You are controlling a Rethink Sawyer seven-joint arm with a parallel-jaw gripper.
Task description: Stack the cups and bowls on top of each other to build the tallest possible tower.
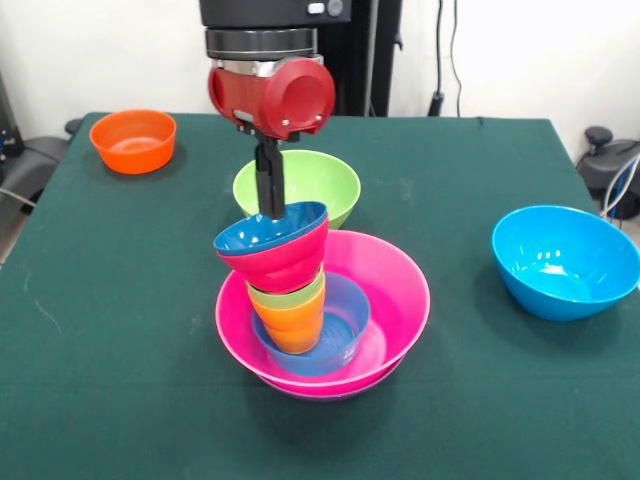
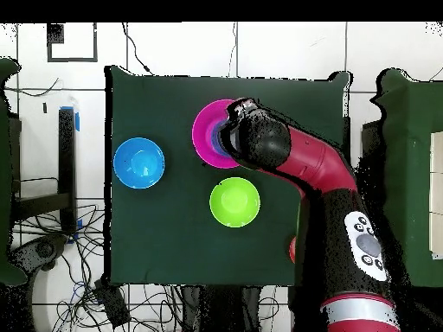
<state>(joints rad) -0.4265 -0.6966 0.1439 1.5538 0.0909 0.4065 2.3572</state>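
A dark green tabletop (image 1: 120, 330) stands before a white wall (image 1: 520, 50); black cables (image 2: 60, 233) trail over the white floor (image 2: 173, 52).

The red and black arm (image 1: 272, 95) comes down, its round red wrist housing (image 1: 285, 97) sitting under a silver and black collar. Below the housing hangs the slim black gripper (image 1: 269, 205), pointing down at a slight tilt. Its fingers (image 1: 268, 185) appear drawn close together as 1 narrow dark bar, with their tips hidden from sight. Seen from overhead, the arm (image 2: 320, 169) reaches diagonally from its base, with the dark rounded wrist (image 2: 260, 143) at its end.
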